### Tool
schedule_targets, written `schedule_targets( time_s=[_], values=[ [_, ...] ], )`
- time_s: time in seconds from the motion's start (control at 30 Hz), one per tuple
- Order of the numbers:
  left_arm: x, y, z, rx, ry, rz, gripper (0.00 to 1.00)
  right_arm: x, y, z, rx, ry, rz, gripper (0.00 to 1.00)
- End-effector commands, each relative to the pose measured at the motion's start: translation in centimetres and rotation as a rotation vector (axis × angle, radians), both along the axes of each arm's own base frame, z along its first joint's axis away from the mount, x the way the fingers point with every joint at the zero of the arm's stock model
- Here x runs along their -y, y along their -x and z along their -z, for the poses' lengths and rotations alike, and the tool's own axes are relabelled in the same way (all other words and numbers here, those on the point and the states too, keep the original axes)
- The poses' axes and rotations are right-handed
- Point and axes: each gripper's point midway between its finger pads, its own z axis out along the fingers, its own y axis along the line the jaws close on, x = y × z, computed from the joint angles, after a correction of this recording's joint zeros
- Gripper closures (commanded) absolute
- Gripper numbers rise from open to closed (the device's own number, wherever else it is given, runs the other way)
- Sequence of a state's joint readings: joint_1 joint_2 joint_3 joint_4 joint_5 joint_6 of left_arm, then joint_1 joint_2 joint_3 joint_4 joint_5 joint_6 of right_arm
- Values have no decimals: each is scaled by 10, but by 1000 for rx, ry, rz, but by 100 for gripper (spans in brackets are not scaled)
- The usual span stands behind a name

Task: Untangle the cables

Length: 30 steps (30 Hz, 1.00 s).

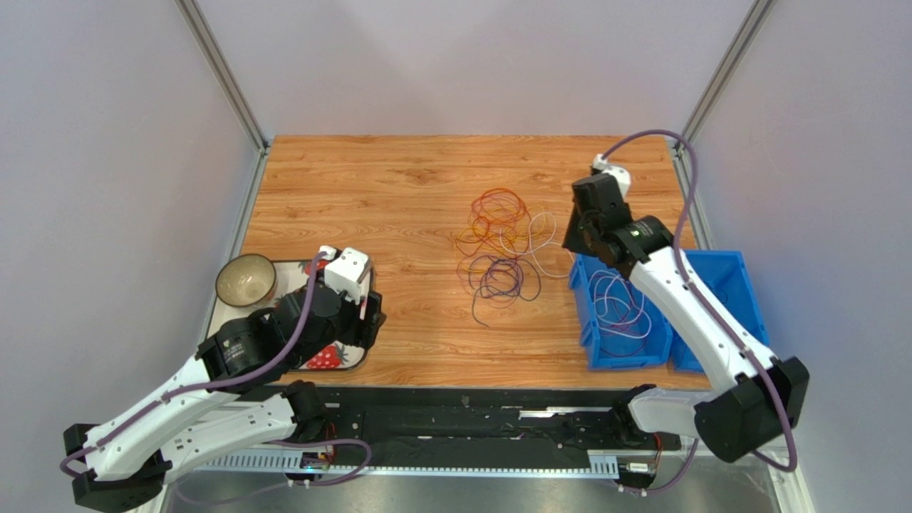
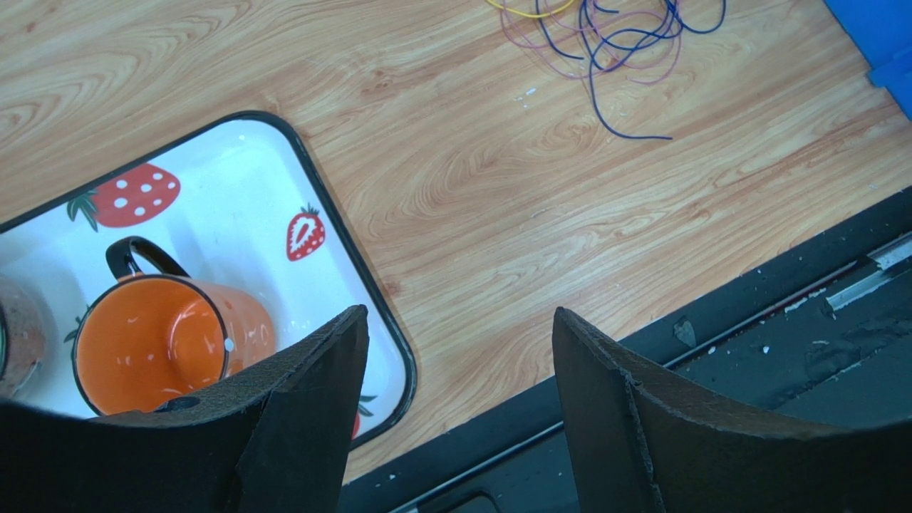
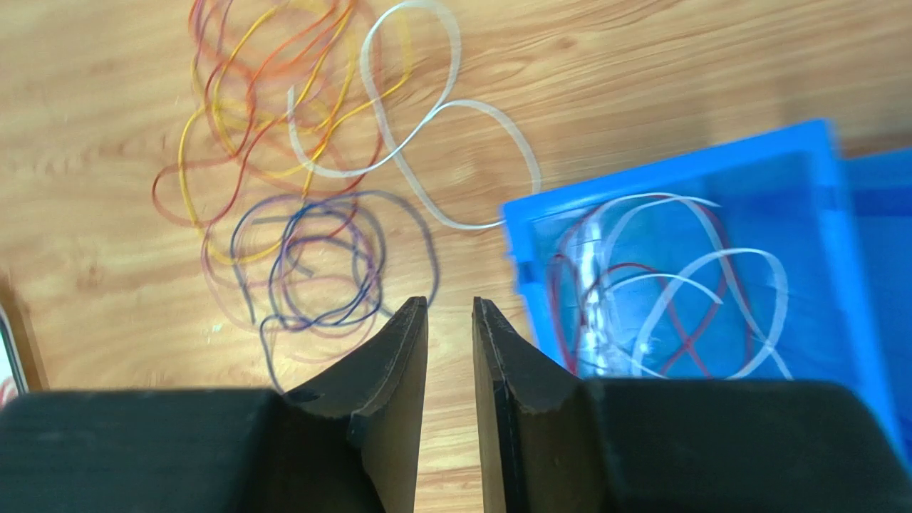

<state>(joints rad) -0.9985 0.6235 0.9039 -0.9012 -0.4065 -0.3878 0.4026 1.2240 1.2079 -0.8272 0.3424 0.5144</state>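
the task is looking partly done. nearest the arms, a few white and red loops (image 1: 619,305) are already lying apart in the blue bin (image 1: 632,361) at the right front of the worktop (image 1: 407,182). farther out, in the middle of the worktop, the main tangle of cables (image 1: 498,246) is waiting to be sorted: orange, red and yellow loops are overlapping at its far end and purple and dark blue ones at its near end. one white cable (image 3: 428,118) is trailing from the heap toward the bin's edge.

the left end effector (image 2: 460,321) is hovering with its jaws spread wide and gripping nothing, over the right edge of the strawberry tray (image 2: 369,278). the right end effector (image 3: 450,310) is hanging between tangle and bin, its jaws almost together with nothing visible between them.

as for containers, the tray is carrying an orange mug (image 2: 150,342) and, at its far left, a bowl (image 1: 246,280). a second blue bin (image 1: 739,283) is sitting beside the first, showing no cable where the arm is not hiding it.
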Motion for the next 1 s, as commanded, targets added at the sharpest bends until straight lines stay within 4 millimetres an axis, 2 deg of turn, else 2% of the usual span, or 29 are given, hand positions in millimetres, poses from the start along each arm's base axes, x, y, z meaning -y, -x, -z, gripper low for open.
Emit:
schedule_targets(
  time_s=[0.0, 0.07, 0.1, 0.13, 0.17, 0.2, 0.27, 0.3, 0.53, 0.67, 0.7, 0.73, 0.8, 0.83, 0.9, 0.97],
  values=[
    [-1, -2, -2, 6, 13, -17, 28, -51, -15, 19, -62, -10, -157, 73],
    [-1, -2, -3, 7, 15, -19, 29, -78, -21, 16, -63, -21, -229, 73],
    [-2, -2, -3, 8, 13, -20, 29, -89, -25, 31, -105, 1, -249, 73],
    [-2, -2, -4, 10, 18, -22, 29, -104, -31, 22, -87, 1, -282, 73],
    [-2, -2, -3, 8, 13, -24, 29, -111, -32, 26, -108, 15, -297, 73],
    [-3, -2, -4, 10, 15, -25, 29, -119, -37, 42, -150, 41, -317, 73],
    [-4, -2, -4, 14, 18, -32, 29, -137, -43, 39, -150, 66, -363, 73],
    [-5, -2, -4, 14, 18, -33, 29, -144, -48, 52, -180, 86, -376, 73],
    [-5, -3, -4, 14, 17, -35, 29, -179, -69, 77, -218, 100, -424, 71],
    [-7, -3, -4, 16, 15, -49, 21, -197, -81, 86, -216, 113, -458, 68],
    [-7, -3, -5, 19, 19, -49, 20, -201, -83, 96, -234, 124, -465, 68],
    [-7, -3, -4, 17, 17, -50, 17, -206, -88, 91, -218, 119, -471, 67],
    [-7, -3, -5, 18, 20, -50, 13, -211, -92, 101, -233, 134, -477, 65],
    [-7, -3, -4, 17, 17, -50, 11, -214, -97, 96, -219, 130, -480, 64],
    [-7, -3, -4, 15, 15, -50, 11, -216, -101, 105, -231, 143, -482, 64],
    [-7, -4, -4, 15, 13, -51, 11, -221, -106, 104, -225, 143, -489, 63]
  ],
)
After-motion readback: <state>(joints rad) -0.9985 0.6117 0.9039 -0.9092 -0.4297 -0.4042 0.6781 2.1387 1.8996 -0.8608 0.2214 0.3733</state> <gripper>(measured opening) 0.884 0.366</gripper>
